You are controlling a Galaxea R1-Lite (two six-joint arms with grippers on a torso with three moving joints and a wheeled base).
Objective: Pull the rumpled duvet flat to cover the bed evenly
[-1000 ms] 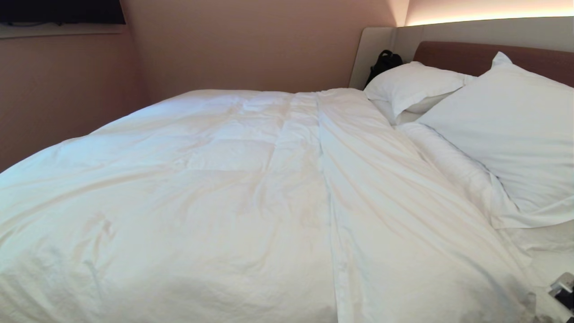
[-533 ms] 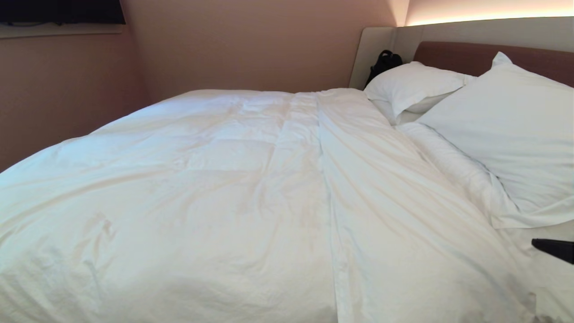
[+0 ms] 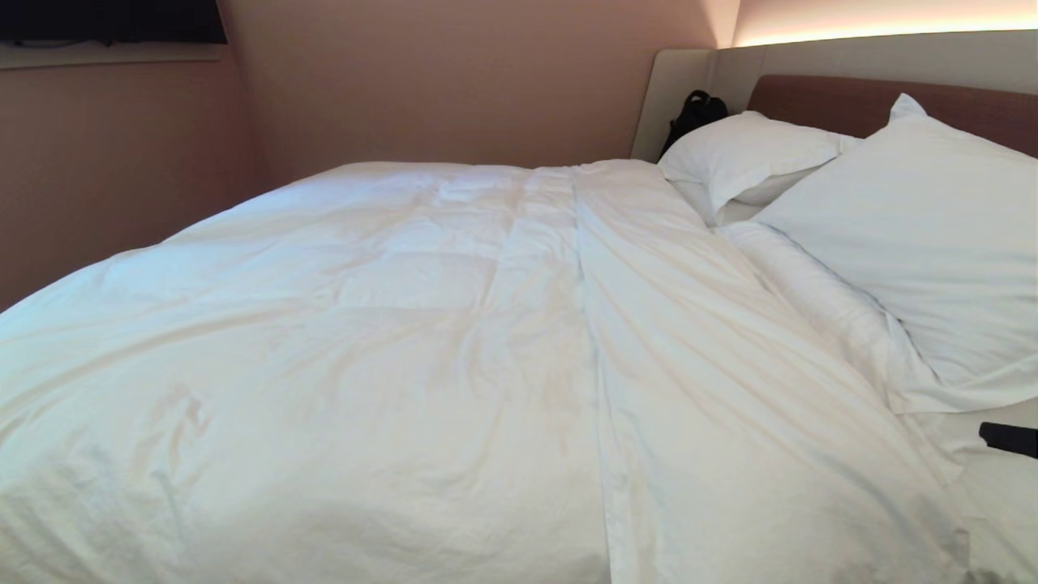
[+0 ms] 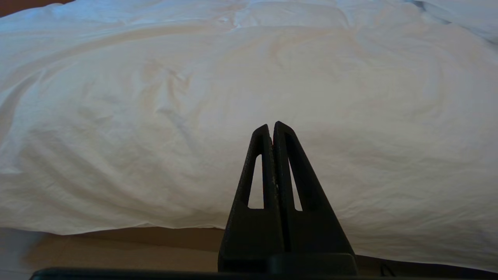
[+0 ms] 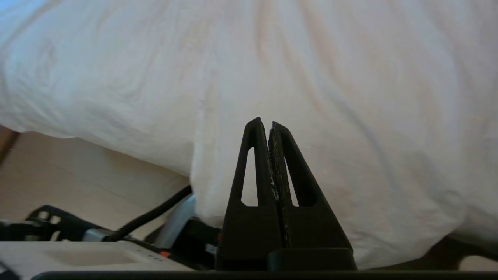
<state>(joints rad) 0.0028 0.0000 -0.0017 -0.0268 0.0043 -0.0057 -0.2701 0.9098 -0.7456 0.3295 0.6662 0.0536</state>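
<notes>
The white duvet (image 3: 422, 324) lies spread over the bed (image 3: 819, 99), wrinkled, with a long fold line running from the bed's far edge toward me. Its near edge hangs over the bed's side in the left wrist view (image 4: 233, 77) and the right wrist view (image 5: 330, 70). My left gripper (image 4: 271, 125) is shut and empty, held in front of that hanging edge, outside the head view. My right gripper (image 5: 268, 123) is also shut with nothing in it. Only its black tip (image 3: 1010, 439) shows at the head view's right edge, above the bare sheet below the near pillow.
Two white pillows (image 3: 746, 154) (image 3: 916, 235) lean on the brown headboard. A black bag (image 3: 693, 113) sits in the far corner behind them. Pink walls close in the bed's far side. The robot's base and a cable (image 5: 148, 217) show under the duvet's edge.
My right gripper rose from the head view's lower right corner to mid-height at the right edge, turning level, then drew back a little to the right. The duvet has not moved.
</notes>
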